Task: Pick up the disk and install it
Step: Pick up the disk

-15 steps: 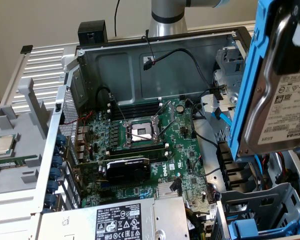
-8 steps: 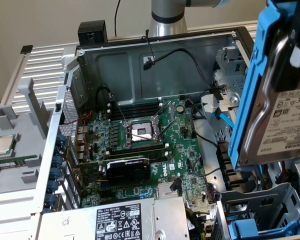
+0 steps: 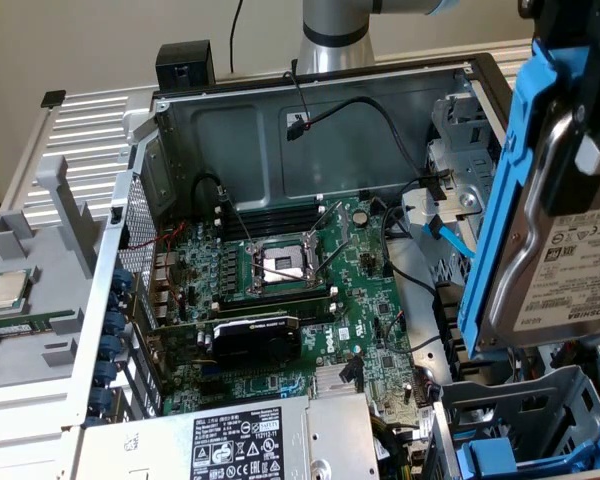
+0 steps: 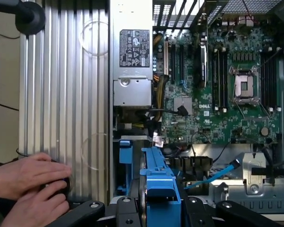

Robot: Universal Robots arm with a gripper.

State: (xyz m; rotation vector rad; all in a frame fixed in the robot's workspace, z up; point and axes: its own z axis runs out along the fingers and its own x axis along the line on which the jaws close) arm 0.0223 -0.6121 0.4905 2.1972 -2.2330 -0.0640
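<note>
The disk (image 3: 570, 265) hangs in the air at the exterior view's right, tilted on edge. It has a grey metal body, a white Toshiba label and a blue carrier frame (image 3: 500, 200). My gripper (image 3: 580, 90) comes down onto it from above and is shut on it. In the wrist view the blue carrier of the disk (image 4: 162, 184) sits between my black fingers (image 4: 125, 208), with my gripper (image 4: 161, 210) closed around it. Directly below the held disk is the drive cage (image 3: 520, 430), a metal bay with blue plastic inside.
The computer case lies open, with its motherboard (image 3: 290, 290), bare processor socket (image 3: 280, 265) and labelled silver power supply (image 3: 240, 445) exposed. A blue cable (image 3: 450, 240) runs near the cage. A square chip (image 3: 8, 290) rests on the grey tray. A person's hands (image 4: 28, 184) rest beside the case.
</note>
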